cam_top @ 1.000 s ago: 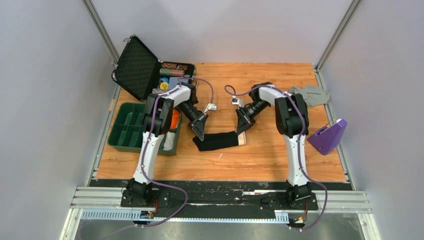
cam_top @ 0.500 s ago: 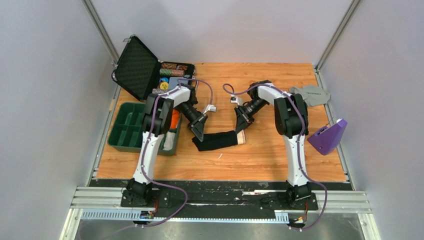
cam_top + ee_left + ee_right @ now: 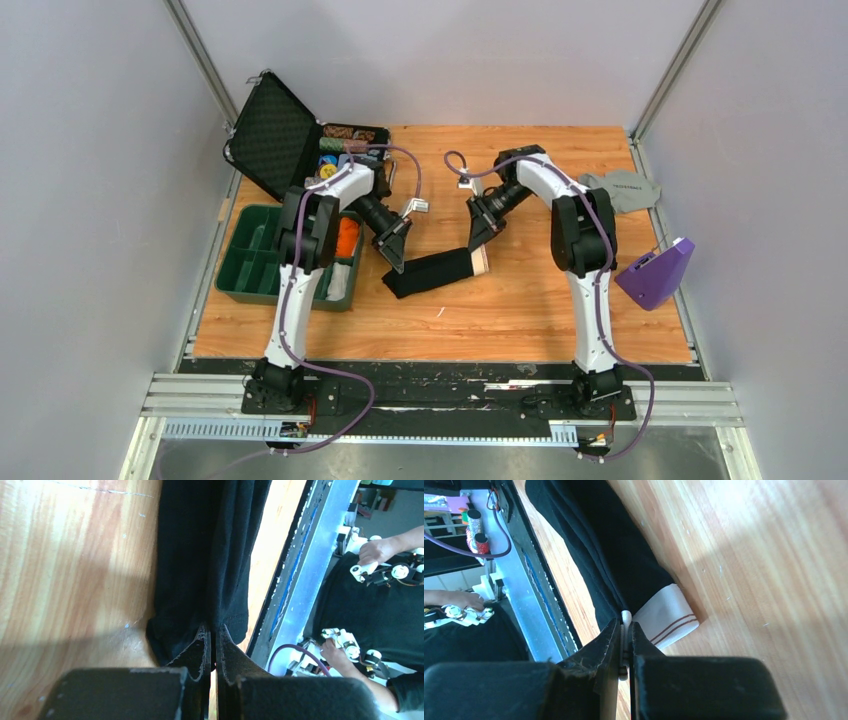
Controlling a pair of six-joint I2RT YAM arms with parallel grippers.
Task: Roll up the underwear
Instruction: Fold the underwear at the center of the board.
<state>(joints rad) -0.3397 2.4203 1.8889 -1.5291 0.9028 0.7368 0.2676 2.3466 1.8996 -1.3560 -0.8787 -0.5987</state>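
Note:
The black underwear (image 3: 432,272) lies folded into a long strip in the middle of the wooden table, its white waistband (image 3: 479,262) at the right end. My left gripper (image 3: 394,262) is shut on the strip's left end; in the left wrist view the black cloth (image 3: 200,555) runs away from the pinched jaws (image 3: 212,630). My right gripper (image 3: 472,256) is shut on the waistband end; in the right wrist view the white band (image 3: 664,617) with two brown stripes hangs from the jaws (image 3: 625,625). Both ends are lifted a little.
A green compartment tray (image 3: 262,262) stands left of the left arm, an open black case (image 3: 275,135) behind it. A light grey garment (image 3: 622,188) lies at the back right and a purple object (image 3: 657,273) at the right edge.
Both grippers have moved away from the arm bases, drawing the underwear's held ends along and up. The strip still looks about as narrow as before.

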